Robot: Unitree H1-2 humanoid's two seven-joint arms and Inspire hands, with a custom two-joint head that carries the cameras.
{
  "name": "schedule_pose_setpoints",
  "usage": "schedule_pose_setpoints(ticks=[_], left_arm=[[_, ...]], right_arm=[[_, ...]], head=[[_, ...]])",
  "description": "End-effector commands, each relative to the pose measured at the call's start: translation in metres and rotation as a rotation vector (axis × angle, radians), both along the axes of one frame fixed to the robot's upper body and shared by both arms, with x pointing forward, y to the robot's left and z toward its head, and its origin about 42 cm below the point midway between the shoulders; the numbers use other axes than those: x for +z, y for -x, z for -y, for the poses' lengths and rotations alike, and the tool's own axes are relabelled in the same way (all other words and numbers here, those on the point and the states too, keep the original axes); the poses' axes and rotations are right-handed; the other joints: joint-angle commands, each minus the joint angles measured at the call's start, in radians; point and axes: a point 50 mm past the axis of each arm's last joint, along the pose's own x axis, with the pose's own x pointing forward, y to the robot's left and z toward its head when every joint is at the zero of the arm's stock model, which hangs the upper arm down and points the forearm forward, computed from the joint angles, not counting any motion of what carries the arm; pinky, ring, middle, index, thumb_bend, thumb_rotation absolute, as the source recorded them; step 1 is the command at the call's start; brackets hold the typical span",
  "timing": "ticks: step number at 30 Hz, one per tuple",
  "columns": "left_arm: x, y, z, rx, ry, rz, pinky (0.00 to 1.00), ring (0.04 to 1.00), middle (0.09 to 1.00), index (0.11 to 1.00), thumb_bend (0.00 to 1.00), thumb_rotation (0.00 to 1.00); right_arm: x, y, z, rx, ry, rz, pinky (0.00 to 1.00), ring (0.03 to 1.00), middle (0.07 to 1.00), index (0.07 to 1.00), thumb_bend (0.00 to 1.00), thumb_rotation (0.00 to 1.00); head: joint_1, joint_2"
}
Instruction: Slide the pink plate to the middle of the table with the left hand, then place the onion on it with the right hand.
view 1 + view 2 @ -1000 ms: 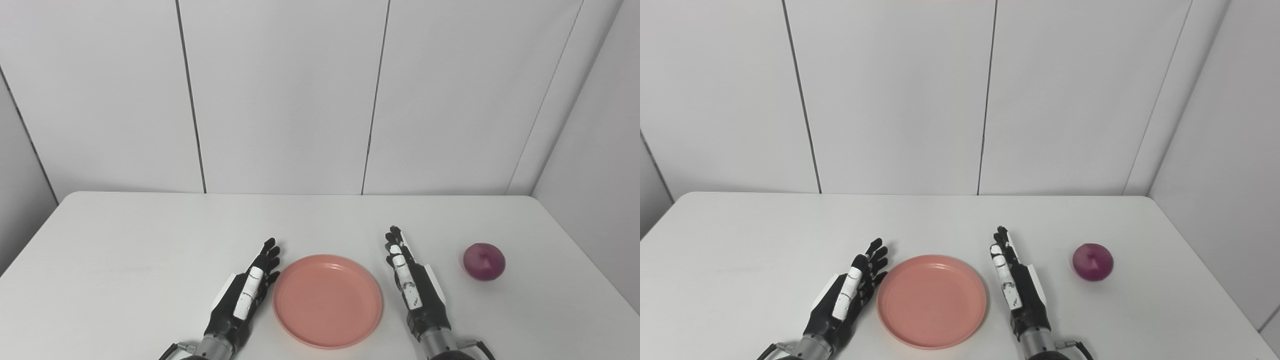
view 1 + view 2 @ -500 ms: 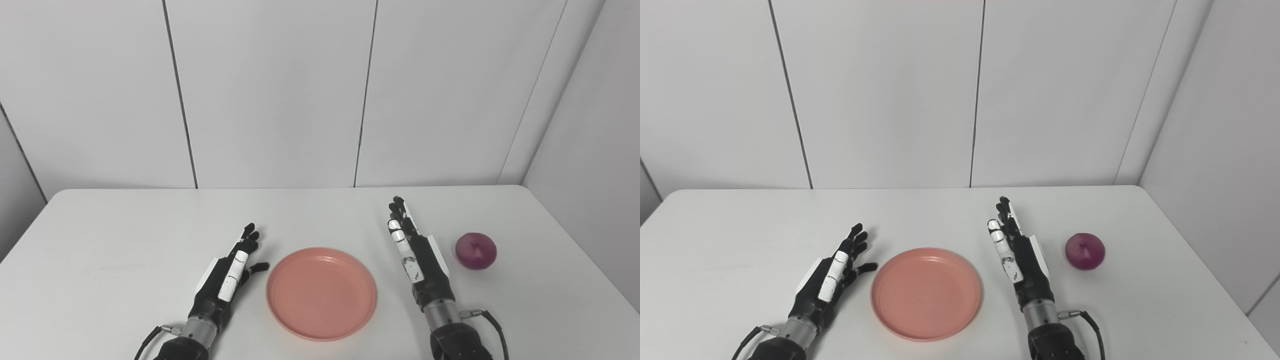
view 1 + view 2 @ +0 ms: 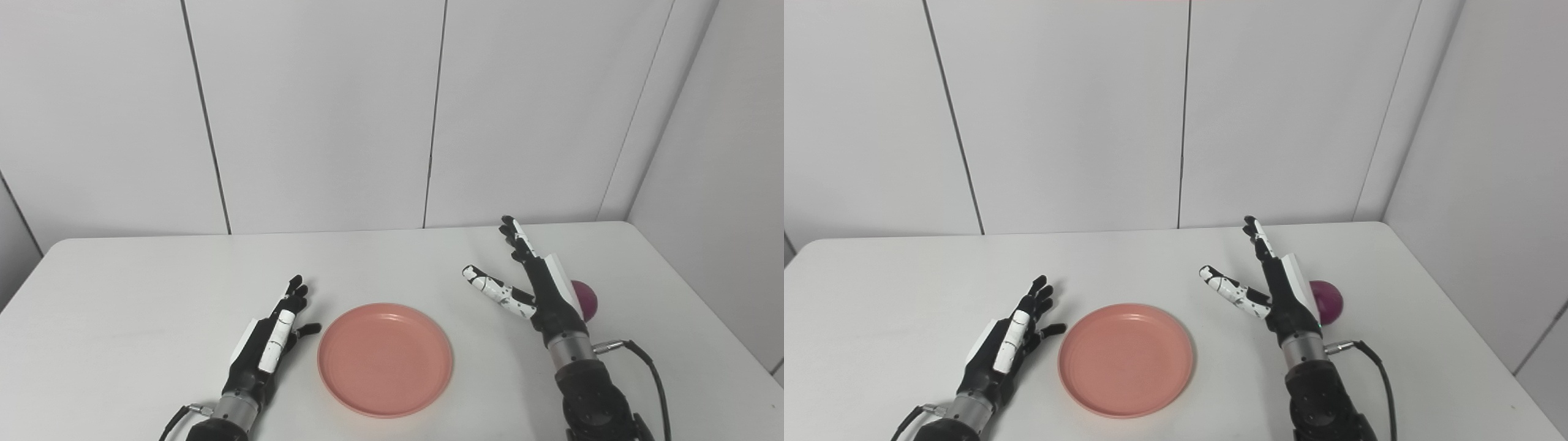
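The pink plate [image 3: 384, 359] lies flat on the white table [image 3: 153, 288], near the front and about in the middle. My left hand [image 3: 269, 343] rests open just left of the plate, fingers pointing away, not touching it. My right hand [image 3: 531, 286] is raised and open to the right of the plate, thumb spread toward the plate. The purple onion [image 3: 585, 300] sits on the table right behind that hand, which hides most of it. In the right eye view the onion [image 3: 1328, 302] shows more fully beside the right hand [image 3: 1274, 288].
Pale wall panels stand behind the table, and a side wall [image 3: 723, 184] closes in on the right. The table's right edge [image 3: 704, 318] runs close past the onion. A cable [image 3: 649, 373] trails from my right wrist.
My right hand has risen and moved forward and right, up against the onion, with its thumb spread wide. My left hand has moved left slightly. The camera has shifted, so the whole scene sits further left.
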Motion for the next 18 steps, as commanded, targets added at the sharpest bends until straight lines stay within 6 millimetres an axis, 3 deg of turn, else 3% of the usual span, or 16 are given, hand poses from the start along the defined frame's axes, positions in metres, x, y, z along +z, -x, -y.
schedule_pose_setpoints(ticks=[1,9,18], left_arm=[[0.022,-0.01,0.007,-0.015,0.0,0.099,1.0,1.0,1.0,1.0,0.79,1.0],[0.032,-0.007,0.011,-0.014,0.014,0.137,1.0,1.0,0.997,0.998,0.82,1.0],[0.039,-0.006,0.016,-0.027,0.107,0.162,1.0,1.0,1.0,1.0,0.82,1.0]], right_arm=[[0.027,-0.01,0.005,-0.032,0.023,0.069,0.88,0.923,0.926,0.963,0.68,0.56],[0.038,-0.014,0.022,-0.093,0.077,0.069,0.89,0.935,0.933,0.96,0.68,0.54],[0.041,-0.016,0.028,-0.117,0.084,0.082,0.86,0.924,0.934,0.958,0.67,0.55]], head=[[0.001,0.0],[0.002,-0.009],[0.002,-0.011]])
